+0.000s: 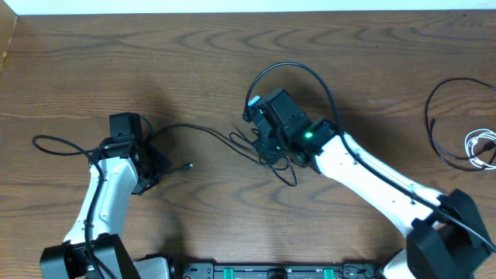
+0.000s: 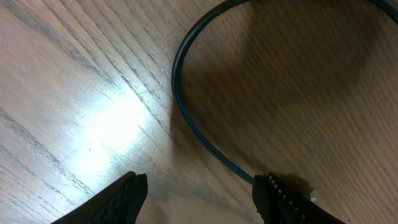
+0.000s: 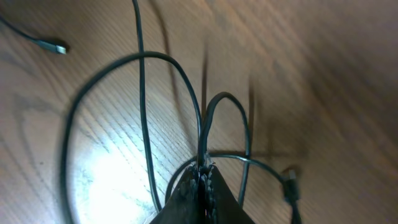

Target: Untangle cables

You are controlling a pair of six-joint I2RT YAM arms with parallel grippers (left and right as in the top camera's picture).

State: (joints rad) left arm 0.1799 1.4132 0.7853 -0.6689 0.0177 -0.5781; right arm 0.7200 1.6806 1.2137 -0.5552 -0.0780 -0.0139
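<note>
A tangle of thin black cables [image 1: 267,155] lies at the table's middle; the cord arching up over my right arm [image 1: 288,70] is the arm's own. My right gripper [image 1: 267,149] is shut on a strand of this tangle; in the right wrist view the jaws [image 3: 204,169] pinch a black cable [image 3: 219,99] that loops upward. A long black cable [image 1: 203,130] runs left toward my left gripper [image 1: 153,170], which stands open. In the left wrist view the open gripper [image 2: 200,186] holds nothing, and a dark cable [image 2: 185,118] curves past its right finger [image 2: 273,190].
A small plug end [image 1: 189,165] lies right of the left gripper. Another black cable loop [image 1: 434,116] and a coiled white cable [image 1: 480,146] lie at the far right edge. A black cord [image 1: 54,143] trails left of the left arm. Equipment lines the front edge [image 1: 271,271].
</note>
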